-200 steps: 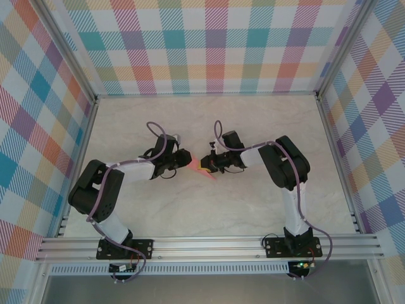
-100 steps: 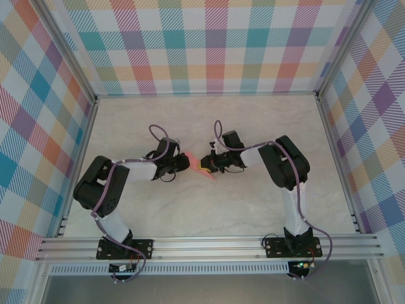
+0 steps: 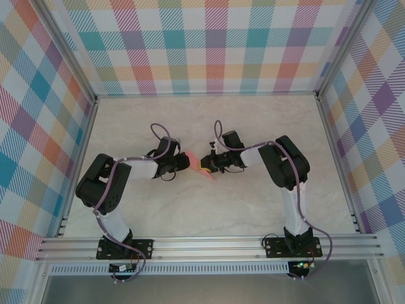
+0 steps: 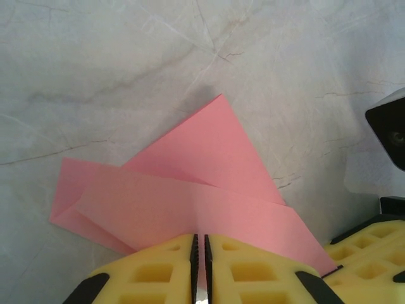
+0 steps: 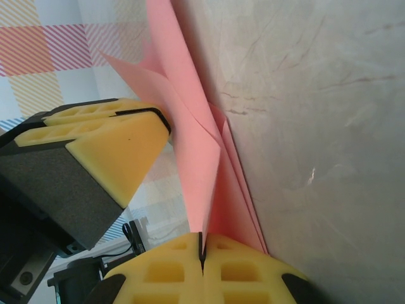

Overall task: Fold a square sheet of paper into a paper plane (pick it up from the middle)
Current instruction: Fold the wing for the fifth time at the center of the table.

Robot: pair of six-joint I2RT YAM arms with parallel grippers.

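The square sheet of paper (image 3: 204, 171) is salmon pink and folded into a pointed wedge with overlapping flaps. It hangs just above the marble table (image 3: 253, 209) between my two grippers. In the left wrist view the paper (image 4: 209, 158) spreads out ahead, and my left gripper (image 4: 199, 238) is slightly open at its near edge. My left gripper (image 3: 183, 162) meets the sheet from the left. From the right, my right gripper (image 3: 209, 166) is clamped on it. In the right wrist view a flap of the paper (image 5: 196, 158) runs into my shut right gripper (image 5: 202, 237). The left arm's yellow fingers (image 5: 114, 145) are beside another flap there.
Plaid walls (image 3: 209, 44) and aluminium posts (image 3: 332, 126) close in the table on three sides. The arm bases sit on the front rail (image 3: 209, 244). The right arm's yellow finger (image 4: 373, 250) shows at the lower right of the left wrist view.
The left arm has shifted slightly, its elbow moving right and its gripper turning, so a pink flap now shows above it. The right arm has not moved.
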